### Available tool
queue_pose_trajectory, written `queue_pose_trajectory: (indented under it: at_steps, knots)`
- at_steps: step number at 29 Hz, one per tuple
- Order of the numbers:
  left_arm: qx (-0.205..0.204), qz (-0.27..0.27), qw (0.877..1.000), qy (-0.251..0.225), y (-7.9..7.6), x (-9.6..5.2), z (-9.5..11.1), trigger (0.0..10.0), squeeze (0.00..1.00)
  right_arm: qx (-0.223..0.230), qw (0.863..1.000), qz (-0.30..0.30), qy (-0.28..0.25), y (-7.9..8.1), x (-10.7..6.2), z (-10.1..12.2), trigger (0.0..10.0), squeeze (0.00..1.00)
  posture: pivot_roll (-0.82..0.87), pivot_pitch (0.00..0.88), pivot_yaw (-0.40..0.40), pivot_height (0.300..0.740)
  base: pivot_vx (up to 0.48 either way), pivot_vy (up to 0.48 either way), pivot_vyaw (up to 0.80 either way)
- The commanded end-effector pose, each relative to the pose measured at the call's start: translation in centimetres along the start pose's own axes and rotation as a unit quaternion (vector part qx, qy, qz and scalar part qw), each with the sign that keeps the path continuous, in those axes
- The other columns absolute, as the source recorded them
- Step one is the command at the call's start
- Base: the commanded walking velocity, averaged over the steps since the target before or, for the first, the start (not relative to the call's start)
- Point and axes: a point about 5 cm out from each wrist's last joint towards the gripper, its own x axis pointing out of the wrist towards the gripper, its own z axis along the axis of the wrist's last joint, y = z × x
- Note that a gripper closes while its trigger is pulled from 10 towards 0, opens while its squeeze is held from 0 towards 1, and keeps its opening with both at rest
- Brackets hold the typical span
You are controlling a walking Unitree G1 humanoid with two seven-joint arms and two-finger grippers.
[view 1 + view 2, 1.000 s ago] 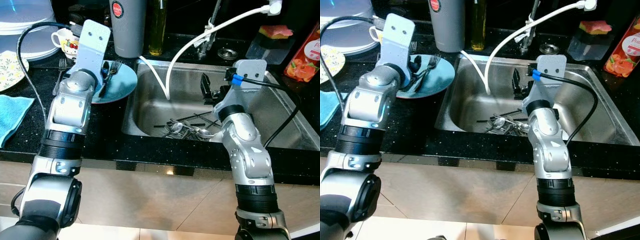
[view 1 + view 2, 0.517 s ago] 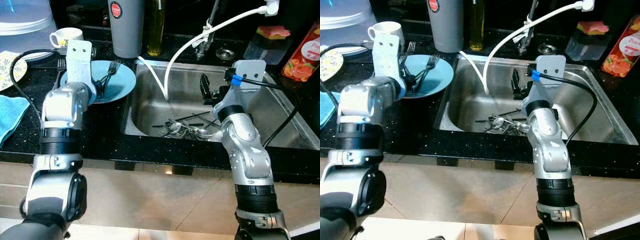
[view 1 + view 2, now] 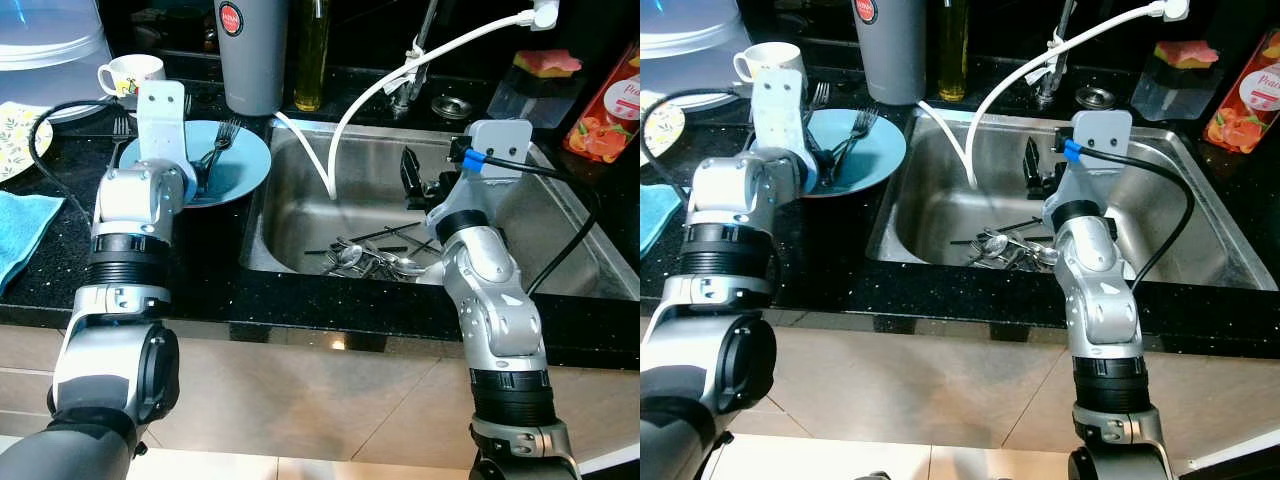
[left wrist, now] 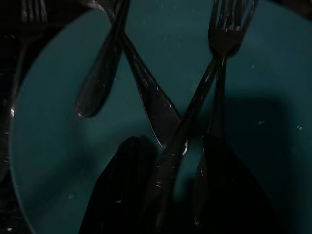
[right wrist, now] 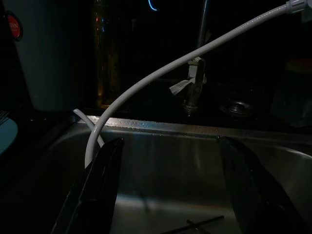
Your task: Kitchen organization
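Note:
A blue plate point(image 3: 248, 160) rests on the black counter left of the sink and holds forks point(image 3: 224, 135) and other cutlery point(image 4: 146, 92). My left gripper point(image 3: 203, 168) hovers low over the plate's near side, open; fork handles point(image 4: 168, 180) lie on the plate between its fingers point(image 4: 122, 195). More spoons and cutlery point(image 3: 365, 258) lie piled on the bottom of the steel sink point(image 3: 560, 240). My right gripper point(image 3: 412, 175) is held above the sink and that pile, open and holding nothing, with its fingers point(image 5: 97, 195) spread wide.
A white hose point(image 3: 400, 75) arcs from the tap down into the sink. A grey canister point(image 3: 255, 55), an oil bottle point(image 3: 312, 50) and a mug point(image 3: 125, 72) stand behind the plate. A blue cloth point(image 3: 20, 225) lies at the left; a sponge point(image 3: 545, 62) and a red carton point(image 3: 605, 105) sit at the right.
My left wrist has swung from leaning over the plate's middle to upright over its left side, uncovering the mug. The right arm has stayed still.

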Motion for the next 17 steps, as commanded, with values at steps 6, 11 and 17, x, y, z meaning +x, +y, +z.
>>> queue_pose_trajectory:
  at_steps: [6,11,17]
  knots:
    - [0.030,0.010,0.999,0.020,0.59,0.42,-0.20,7.2,0.00,0.001,1.000,-0.011,-0.001,-0.35,-0.21,-0.14,10.0,0.00,0.23,0.079,-0.023,0.740,0.000,0.000,0.00]
    - [0.017,0.006,0.999,0.035,0.55,0.50,-0.69,0.0,0.00,0.001,1.000,-0.012,-0.001,-0.38,-0.17,-0.13,10.0,0.00,0.23,0.079,-0.024,0.740,0.000,0.000,0.00]
    - [0.013,0.000,0.999,0.034,0.44,0.53,-0.57,0.0,0.00,0.001,1.000,-0.011,-0.001,-0.43,-0.13,-0.13,10.0,0.00,0.23,0.078,-0.028,0.740,0.000,0.000,0.00]
